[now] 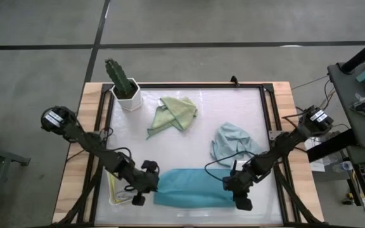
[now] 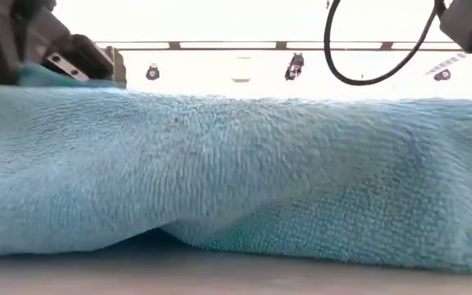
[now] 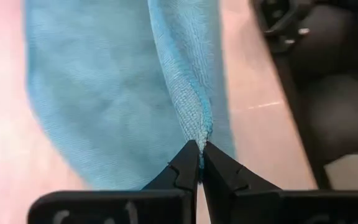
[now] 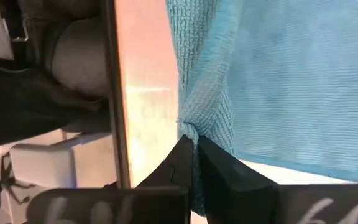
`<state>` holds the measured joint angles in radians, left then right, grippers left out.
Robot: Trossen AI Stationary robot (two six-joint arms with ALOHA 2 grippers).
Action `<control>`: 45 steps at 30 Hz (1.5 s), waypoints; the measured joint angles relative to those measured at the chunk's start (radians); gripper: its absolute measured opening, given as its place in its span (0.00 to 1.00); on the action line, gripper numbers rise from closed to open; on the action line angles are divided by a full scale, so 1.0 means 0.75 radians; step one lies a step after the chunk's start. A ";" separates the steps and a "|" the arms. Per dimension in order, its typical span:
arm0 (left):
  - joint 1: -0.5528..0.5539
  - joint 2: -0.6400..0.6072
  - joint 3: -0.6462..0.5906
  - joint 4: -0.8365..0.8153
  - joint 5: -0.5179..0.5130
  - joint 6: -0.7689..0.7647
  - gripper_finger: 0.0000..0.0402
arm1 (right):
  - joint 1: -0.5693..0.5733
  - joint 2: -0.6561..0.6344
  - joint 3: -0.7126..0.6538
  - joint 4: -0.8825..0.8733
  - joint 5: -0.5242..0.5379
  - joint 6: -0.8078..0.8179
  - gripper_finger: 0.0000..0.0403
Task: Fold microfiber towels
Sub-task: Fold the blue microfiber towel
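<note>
High view: the teal towel [image 1: 192, 188] is seen stretched flat along the near edge of the table [image 1: 233, 101], between the two arms. The left gripper [image 1: 151, 185] is set at its left end, the right gripper [image 1: 234, 190] at its right end. A sage green towel [image 1: 175, 113] lies crumpled near a potted cactus [image 1: 123, 84]; a pale blue towel [image 1: 231, 142] is bunched just beyond the right arm (neither folded yet).

Low view: the teal cloth fills the frame, raised slightly along its top edge, sagging in the middle.

Left wrist view: the fingertips [image 3: 188, 163] are seen pinched fully together on a corner of the teal towel.

Right wrist view: the fingertips [image 4: 185, 157] are likewise clamped tight on a gathered corner at the towel's edge, close to the table frame.

Risk, as judged: only a thin nip of fabric is held at each end. If the arms are drawn apart too hard, a corner could slip out and the fold would land skewed.
</note>
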<state>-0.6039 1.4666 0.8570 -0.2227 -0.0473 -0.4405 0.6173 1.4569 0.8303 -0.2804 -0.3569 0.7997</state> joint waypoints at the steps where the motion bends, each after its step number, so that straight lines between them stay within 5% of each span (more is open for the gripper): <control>1: 0.009 0.000 0.000 -0.017 -0.013 0.000 0.00 | -0.010 -0.012 0.000 -0.016 0.013 -0.008 0.02; 12: 0.112 0.003 -0.004 -0.224 -0.164 0.001 0.00 | -0.150 -0.047 0.000 -0.355 0.226 -0.055 0.02; 26: 0.187 0.005 -0.062 -0.195 -0.169 0.002 0.00 | -0.202 -0.047 0.000 -0.384 0.270 -0.110 0.02; 35: 0.187 0.005 -0.082 -0.194 -0.199 0.001 0.01 | -0.207 -0.048 0.000 -0.463 0.313 -0.052 0.15; 45: 0.192 0.005 -0.075 -0.207 -0.211 -0.010 0.21 | -0.207 -0.089 0.000 -0.544 0.302 -0.052 0.29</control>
<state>-0.4598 1.4701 0.8007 -0.3779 -0.2057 -0.4480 0.4618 1.3900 0.8301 -0.6887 -0.1307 0.7609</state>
